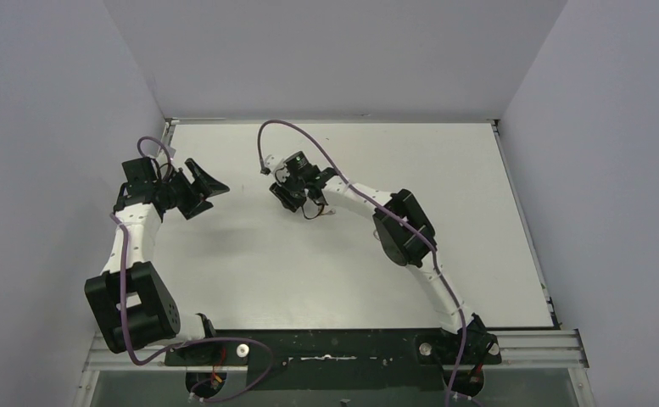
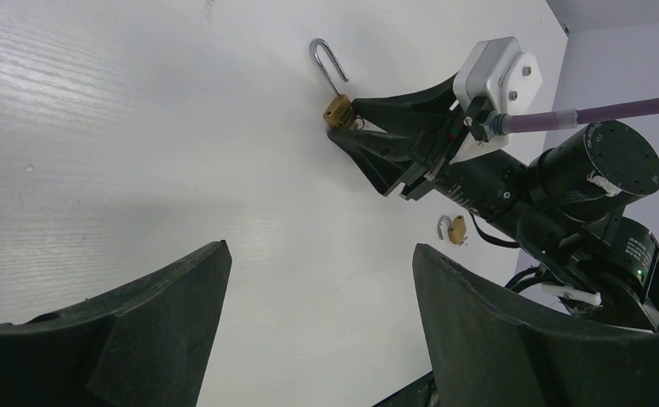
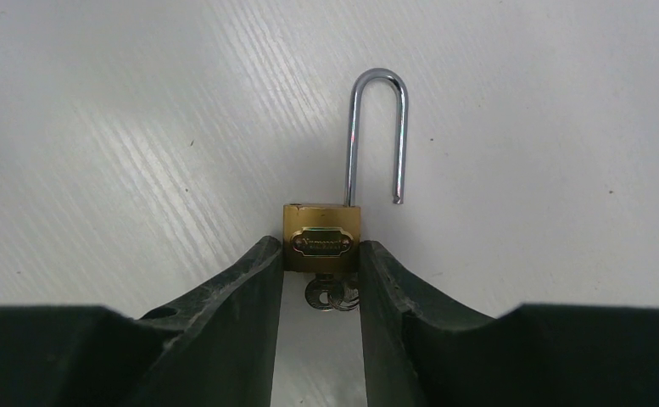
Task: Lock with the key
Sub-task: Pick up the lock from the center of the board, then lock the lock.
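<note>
A brass padlock (image 3: pixel 321 233) lies flat on the white table with its long silver shackle (image 3: pixel 376 127) swung open. A key (image 3: pixel 330 295) on a ring sticks out of its bottom end. My right gripper (image 3: pixel 319 250) has both fingertips pressed against the sides of the brass body, with the key in the gap between the fingers. In the left wrist view the same padlock (image 2: pixel 338 110) sits at the tips of the right gripper (image 2: pixel 351 127). My left gripper (image 2: pixel 321 254) is wide open over bare table, well apart from the lock. From above, the left gripper (image 1: pixel 211 182) is to the left of the right gripper (image 1: pixel 283 199).
A second, smaller brass padlock (image 2: pixel 455 229) lies on the table beside the right arm's wrist. A purple cable (image 1: pixel 275 136) loops above the right wrist. Grey walls close the table (image 1: pixel 249 271) on the left, back and right.
</note>
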You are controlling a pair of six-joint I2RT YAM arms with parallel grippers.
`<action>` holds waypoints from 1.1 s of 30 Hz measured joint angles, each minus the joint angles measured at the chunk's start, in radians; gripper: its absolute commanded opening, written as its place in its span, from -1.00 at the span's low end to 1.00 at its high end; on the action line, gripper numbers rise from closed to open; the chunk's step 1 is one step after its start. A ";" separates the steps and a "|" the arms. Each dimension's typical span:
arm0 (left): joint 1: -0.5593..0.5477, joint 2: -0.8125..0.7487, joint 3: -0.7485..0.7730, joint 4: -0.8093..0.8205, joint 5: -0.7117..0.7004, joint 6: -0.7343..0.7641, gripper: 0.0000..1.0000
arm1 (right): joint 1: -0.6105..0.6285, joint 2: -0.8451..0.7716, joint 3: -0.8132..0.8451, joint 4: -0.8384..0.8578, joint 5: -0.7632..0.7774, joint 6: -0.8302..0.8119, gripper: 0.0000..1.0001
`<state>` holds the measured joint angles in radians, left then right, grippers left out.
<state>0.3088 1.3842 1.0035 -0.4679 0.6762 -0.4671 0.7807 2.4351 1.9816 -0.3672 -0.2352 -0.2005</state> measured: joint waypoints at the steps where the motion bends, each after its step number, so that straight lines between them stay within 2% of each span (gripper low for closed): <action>1: 0.000 0.000 0.000 0.000 0.000 0.000 0.53 | 0.000 -0.004 -0.005 -0.001 -0.002 0.002 -0.57; 6: 0.000 -0.012 -0.007 0.014 0.008 0.000 0.52 | -0.001 -0.052 -0.069 -0.014 -0.065 0.036 -0.56; 11: 0.000 -0.057 -0.050 0.097 0.066 -0.015 0.53 | 0.006 -0.188 -0.180 -0.053 -0.159 0.104 -0.56; 15: -0.023 -0.113 -0.082 0.201 0.137 -0.038 0.56 | 0.008 -0.380 -0.246 -0.060 -0.252 0.155 -0.55; 20: -0.171 -0.215 -0.083 0.352 0.236 -0.039 0.65 | 0.003 -0.690 -0.301 -0.051 -0.378 0.220 -0.54; 22: -0.224 -0.245 -0.082 0.466 0.306 -0.085 0.67 | -0.009 -0.800 -0.326 -0.042 -0.421 0.242 -0.53; 26: -0.253 -0.233 -0.075 0.827 0.420 -0.313 0.67 | -0.053 -0.951 -0.383 -0.060 -0.474 0.270 -0.53; 33: -0.354 -0.076 0.032 1.434 0.553 -0.776 0.66 | -0.105 -1.012 -0.429 -0.125 -0.520 0.312 -0.53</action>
<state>-0.0448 1.3087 1.0351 0.9665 1.2293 -1.2430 0.6758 1.4227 1.5528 -0.4919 -0.7547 0.1120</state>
